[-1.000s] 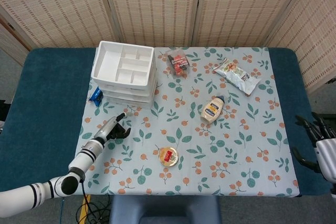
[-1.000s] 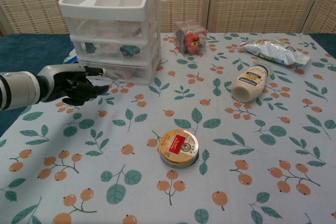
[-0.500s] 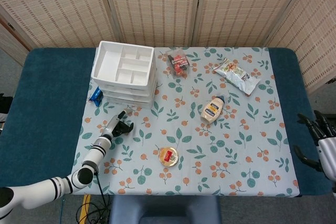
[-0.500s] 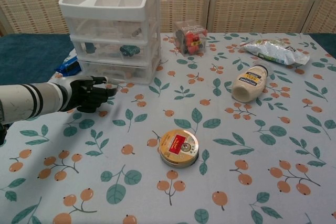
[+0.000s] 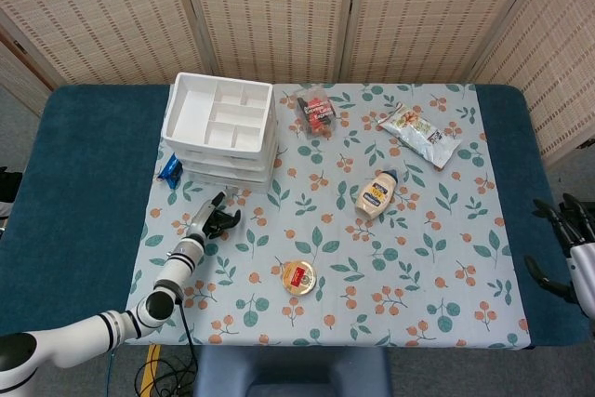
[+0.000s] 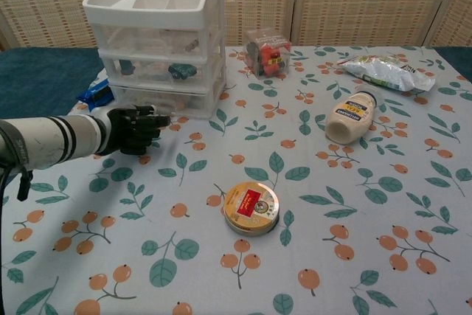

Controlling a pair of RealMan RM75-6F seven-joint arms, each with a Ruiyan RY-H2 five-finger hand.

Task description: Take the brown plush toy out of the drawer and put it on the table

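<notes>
The white three-drawer unit [image 5: 221, 132] [image 6: 158, 42] stands at the back left with all its drawers pushed in. Through the cloudy fronts I make out small teal items, but no brown plush toy shows clearly. My left hand [image 5: 216, 220] [image 6: 136, 129] hovers low over the cloth just in front of the bottom drawer. Its fingers are curled in around nothing, with one fingertip [image 6: 161, 118] reaching toward the drawer front. My right hand [image 5: 572, 248] hangs off the table's right edge with fingers spread and nothing in it; the chest view does not show it.
A blue packet [image 5: 169, 169] [image 6: 96, 94] lies left of the drawer unit. A round tin [image 5: 298, 277] [image 6: 252, 208] sits mid-front, a mayonnaise bottle [image 5: 376, 193] [image 6: 352, 117] lies to the right, with a snack bag [image 5: 420, 135] [image 6: 383, 71] and a clear box [image 5: 316, 111] [image 6: 267, 52] behind.
My left hand has slid forward and right toward the bottom drawer, its fingers curled about as before. My right hand has drifted slightly right toward the frame's edge.
</notes>
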